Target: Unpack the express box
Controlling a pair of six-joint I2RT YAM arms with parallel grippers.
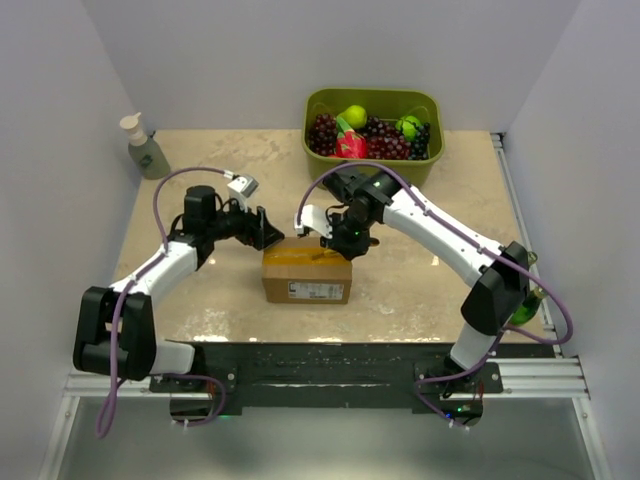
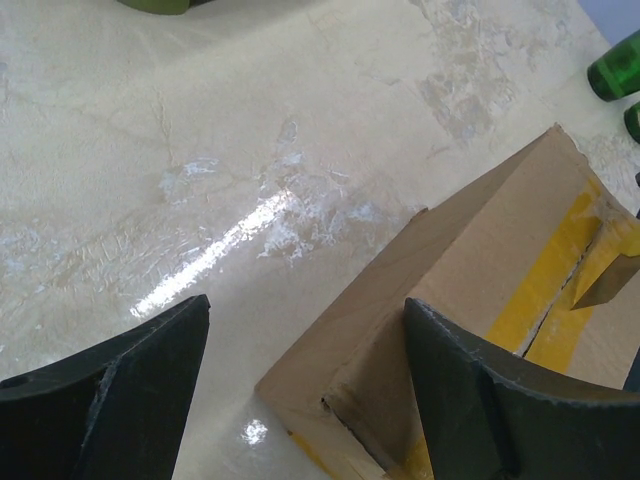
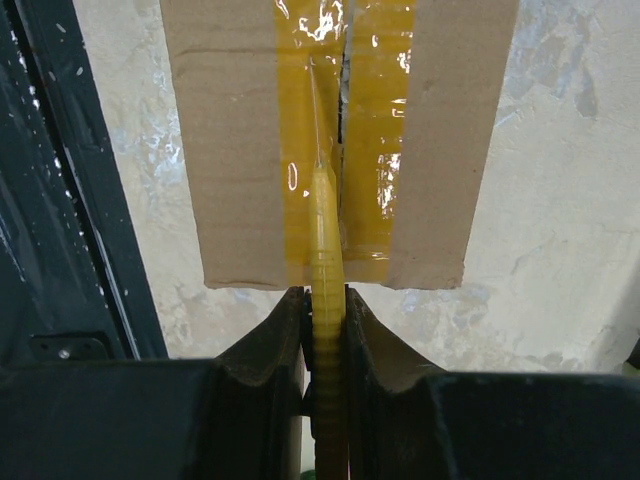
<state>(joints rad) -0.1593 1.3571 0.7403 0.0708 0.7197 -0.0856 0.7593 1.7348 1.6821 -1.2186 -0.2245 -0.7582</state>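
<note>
The express box (image 1: 307,275) is a small brown carton lying mid-table, with yellow tape along its top seam (image 3: 300,120) and a white label on the near side. My left gripper (image 1: 268,232) hovers at the box's left end. Its jaws stand open (image 2: 307,305) and straddle a corner of the box (image 2: 480,260), one finger over the table, the other over the top face. My right gripper (image 1: 345,240) is shut (image 3: 325,295) on a yellow ribbed cutter (image 3: 325,230). The cutter's tip rests on the taped seam near the right end of the box (image 3: 230,150).
A green bin (image 1: 372,95) of fruit stands at the back centre. A soap pump bottle (image 1: 145,148) is at the back left. A green bottle (image 1: 525,300) sits behind the right arm near the table's right edge. A black rail (image 3: 60,200) runs along the near edge.
</note>
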